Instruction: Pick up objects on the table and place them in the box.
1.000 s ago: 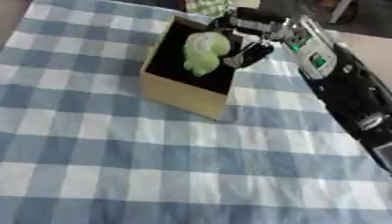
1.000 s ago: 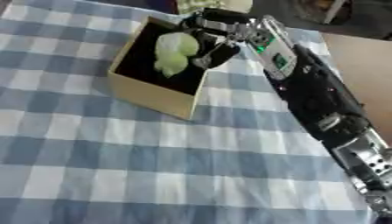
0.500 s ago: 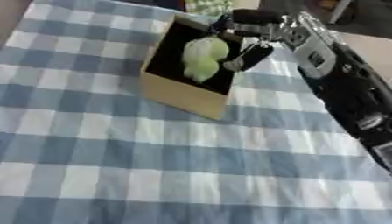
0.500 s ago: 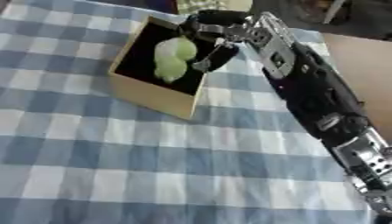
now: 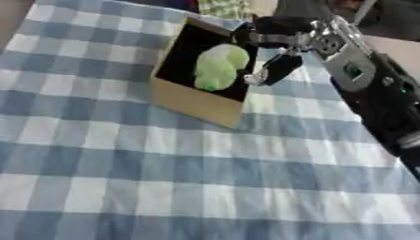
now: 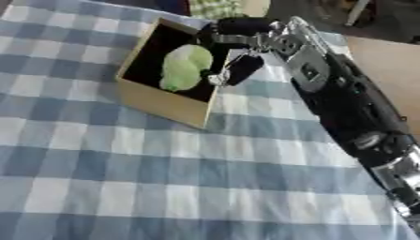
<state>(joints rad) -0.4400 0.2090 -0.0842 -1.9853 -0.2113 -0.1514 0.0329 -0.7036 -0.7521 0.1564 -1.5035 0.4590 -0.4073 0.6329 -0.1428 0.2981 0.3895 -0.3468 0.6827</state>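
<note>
A tan cardboard box (image 5: 197,104) with a dark inside stands on the blue and white checked cloth at the upper middle. A light green, lumpy object (image 5: 218,66) lies inside it, toward the right wall. My right hand (image 5: 277,41) hovers over the box's right rim, coming in from the right on a black arm. Its fingers (image 6: 232,28) reach over the back corner of the box and its thumb (image 6: 239,70) hangs down beside the green object, spread apart from it. The left hand shows in no view.
The checked cloth (image 5: 164,187) covers the table in front of and left of the box. A bare tan tabletop (image 6: 386,65) shows at the right beyond the arm. Dark shapes and a green checked patch (image 5: 226,7) sit at the far edge.
The green object has sunk a little lower into the box. My right thumb has drawn slightly right and away from it. The box has stayed put.
</note>
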